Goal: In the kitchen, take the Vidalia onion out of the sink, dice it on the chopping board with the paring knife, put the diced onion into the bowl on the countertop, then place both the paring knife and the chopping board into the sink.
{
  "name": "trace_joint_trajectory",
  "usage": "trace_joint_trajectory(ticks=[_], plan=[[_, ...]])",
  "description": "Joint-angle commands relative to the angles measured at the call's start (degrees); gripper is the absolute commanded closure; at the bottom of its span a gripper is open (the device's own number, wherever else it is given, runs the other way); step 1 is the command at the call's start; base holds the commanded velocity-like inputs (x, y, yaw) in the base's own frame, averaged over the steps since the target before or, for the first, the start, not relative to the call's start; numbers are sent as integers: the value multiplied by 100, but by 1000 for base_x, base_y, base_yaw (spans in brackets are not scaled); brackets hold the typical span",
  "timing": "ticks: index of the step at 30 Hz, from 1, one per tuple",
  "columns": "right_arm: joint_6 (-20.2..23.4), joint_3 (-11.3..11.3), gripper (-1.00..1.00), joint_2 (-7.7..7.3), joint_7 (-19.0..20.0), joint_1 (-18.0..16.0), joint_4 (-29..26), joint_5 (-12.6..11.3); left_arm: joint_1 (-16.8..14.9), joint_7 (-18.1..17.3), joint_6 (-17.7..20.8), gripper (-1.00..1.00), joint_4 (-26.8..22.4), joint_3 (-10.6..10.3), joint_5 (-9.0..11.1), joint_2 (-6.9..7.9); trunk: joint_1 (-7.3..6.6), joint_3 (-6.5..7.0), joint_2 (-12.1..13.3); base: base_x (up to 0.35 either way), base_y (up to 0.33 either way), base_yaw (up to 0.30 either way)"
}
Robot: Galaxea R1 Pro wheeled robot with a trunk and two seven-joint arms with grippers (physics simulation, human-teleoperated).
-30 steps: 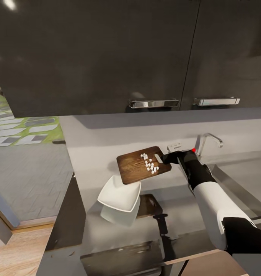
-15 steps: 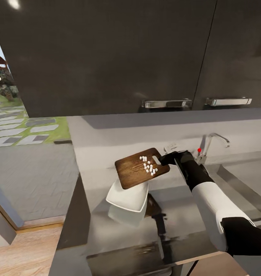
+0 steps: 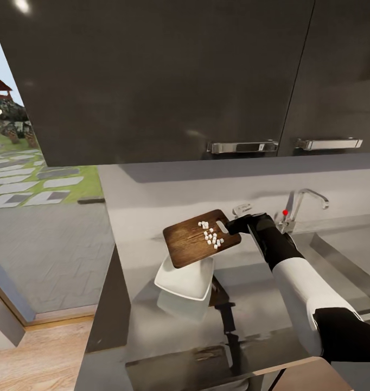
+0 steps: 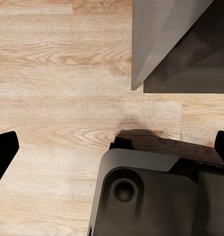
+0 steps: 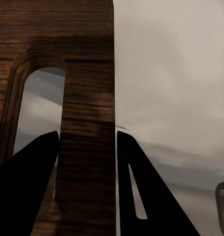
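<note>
My right gripper (image 3: 231,225) is shut on the handle end of the dark brown chopping board (image 3: 193,241) and holds it in the air above the countertop (image 3: 255,293). Several white pieces of diced Vidalia onion (image 3: 211,234) lie on the board near the slot handle. The white bowl (image 3: 185,281) sits on the countertop right below the board, its far part hidden by it. In the right wrist view the fingers (image 5: 33,172) straddle the board (image 5: 87,73) beside its slot. My left gripper (image 4: 112,147) hangs open over the wooden floor. The paring knife is out of view.
The sink (image 3: 342,255) with its chrome faucet (image 3: 307,201) lies to the right, behind my right arm. Dark wall cabinets (image 3: 168,81) hang over the counter. The countertop ends at the left, by a window. The left wrist view has the robot's dark base (image 4: 151,196).
The whole view has shifted, so the camera has moved. The held board now hangs over the bowl, which earlier lay lower left of it. The onion pieces stayed on the board.
</note>
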Motion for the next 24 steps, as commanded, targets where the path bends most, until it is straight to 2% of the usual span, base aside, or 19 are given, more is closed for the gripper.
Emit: trace_joint_trajectory(ticks=[1,20,24], plan=[[20,0,100,-2,40,-4,-8,56,-10,4,-32,-100,19,-49,33,-3,4,-13,-13,0,0,0],[22,51,100,-49,32,-2,-45,103,-10,4,-29,-100,18,-50,33,-3,4,-13,-13,0,0,0],[26,166,100,-47,32,-2,-52,259,-10,4,-29,-100,20,-49,33,-3,4,-13,-13,0,0,0]])
